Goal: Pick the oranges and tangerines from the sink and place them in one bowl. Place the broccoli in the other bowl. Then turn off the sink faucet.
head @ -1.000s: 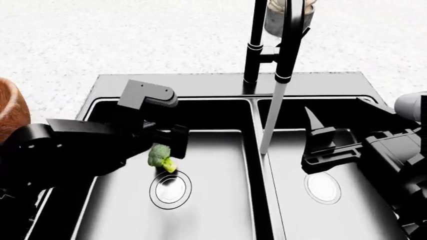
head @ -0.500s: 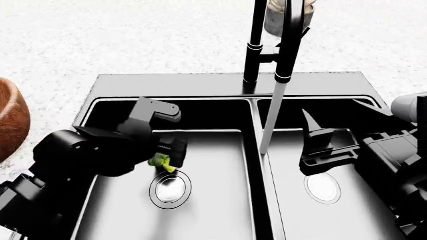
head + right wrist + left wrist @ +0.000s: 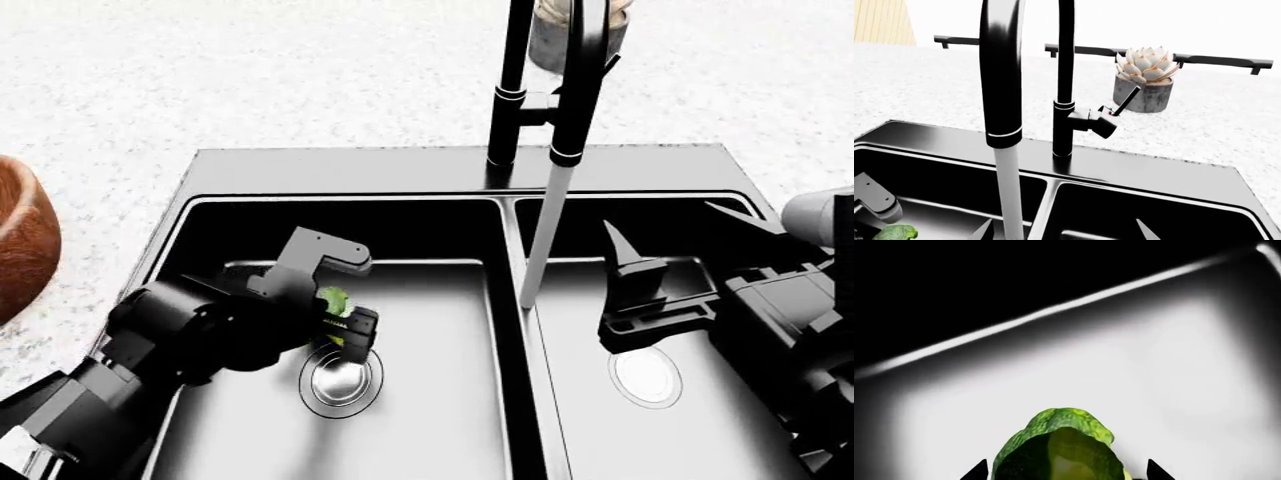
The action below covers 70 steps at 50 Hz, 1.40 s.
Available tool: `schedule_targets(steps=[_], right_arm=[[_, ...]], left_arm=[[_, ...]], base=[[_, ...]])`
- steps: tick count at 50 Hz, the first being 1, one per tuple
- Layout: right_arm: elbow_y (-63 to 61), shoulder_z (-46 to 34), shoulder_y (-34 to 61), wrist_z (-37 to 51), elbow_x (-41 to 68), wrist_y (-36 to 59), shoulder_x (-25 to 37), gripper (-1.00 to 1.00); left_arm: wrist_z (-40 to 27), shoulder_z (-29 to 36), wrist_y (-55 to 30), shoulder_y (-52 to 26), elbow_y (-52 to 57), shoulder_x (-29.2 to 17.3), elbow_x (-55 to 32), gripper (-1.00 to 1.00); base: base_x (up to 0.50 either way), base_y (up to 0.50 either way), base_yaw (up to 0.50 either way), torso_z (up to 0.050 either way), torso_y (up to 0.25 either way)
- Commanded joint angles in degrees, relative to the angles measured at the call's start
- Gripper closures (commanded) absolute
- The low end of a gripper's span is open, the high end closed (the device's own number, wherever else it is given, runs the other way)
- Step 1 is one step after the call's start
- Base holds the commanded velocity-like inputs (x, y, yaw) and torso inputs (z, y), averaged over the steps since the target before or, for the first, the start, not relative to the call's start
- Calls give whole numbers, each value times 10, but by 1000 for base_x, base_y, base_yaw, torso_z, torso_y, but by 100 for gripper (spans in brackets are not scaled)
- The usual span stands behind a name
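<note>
The broccoli (image 3: 332, 300) sits in the left basin of the black sink (image 3: 441, 172), just above the round drain (image 3: 342, 380). My left gripper (image 3: 342, 322) is down in that basin, open, with a finger on each side of the floret. In the left wrist view the broccoli (image 3: 1059, 442) fills most of the gap of the left gripper (image 3: 1064, 476), with a little room showing on one side. My right gripper (image 3: 643, 292) hangs open and empty above the right basin. The faucet (image 3: 511, 90) is running water (image 3: 542, 235). No oranges, tangerines or white bowl are in view.
The brown wooden bowl (image 3: 19, 240) stands on the counter at the left edge. A potted succulent (image 3: 1144, 80) stands behind the faucet, near its side lever (image 3: 1126, 103). The right wrist view shows the spout (image 3: 1002, 75) close ahead and the broccoli (image 3: 895, 233) low down.
My left arm has dropped lower into the left basin and swung round, bringing its fingers around the broccoli. The right arm has barely moved. The water keeps running.
</note>
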Motion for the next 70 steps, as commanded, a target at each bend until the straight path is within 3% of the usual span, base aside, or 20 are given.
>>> schedule_targets(steps=[1,3,4,13,22,32,37,45,50,56,70], right_arm=[[2,0,-3,-4,-3,-1,0,-100],[2,0,-1,-2,-1,0,1,-100],[1,0,-1,-2,-1,-1,1,-100],[2,-4,3,-2,0,1,-1,-100],[7,-11,13,-2,-2,5,-6,-100],[20,-25,25,-15,-22,11,-20,-100],[24,-27,31,-17,-27,12,-22,-100],[26,-25,22,-27,-47,6,-25,-100],[31,-33,26,-35,-60,9,-31,-100],[29,-33,26,-33,-66,7,-33,-100],[33,-42,34,-24,-65,10,-41,-100]], left_arm=[[16,11,-1,6,-15,5,6,-100],[13,10,0,6,-14,4,6,-100],[7,8,0,6,-11,4,5,100],[-24,-18,-7,-3,23,-17,-17,100],[-73,-61,-16,-7,120,-68,-58,100],[-161,-123,-40,-10,325,-146,-147,100],[-178,-152,-47,-38,369,-168,-182,100],[-237,-199,-14,-15,496,-192,-249,100],[-264,-230,-3,-8,557,-233,-293,100],[-284,-245,-1,-8,592,-260,-327,100],[-292,-254,18,15,610,-272,-336,100]], base=[[0,0,0,0,0],[0,0,0,0,0],[0,0,0,0,0],[0,0,0,0,1],[0,0,0,0,0],[0,0,0,0,0],[0,0,0,0,2],[0,0,0,0,0],[0,0,0,0,0],[0,0,0,0,0],[-57,1,0,0,1]])
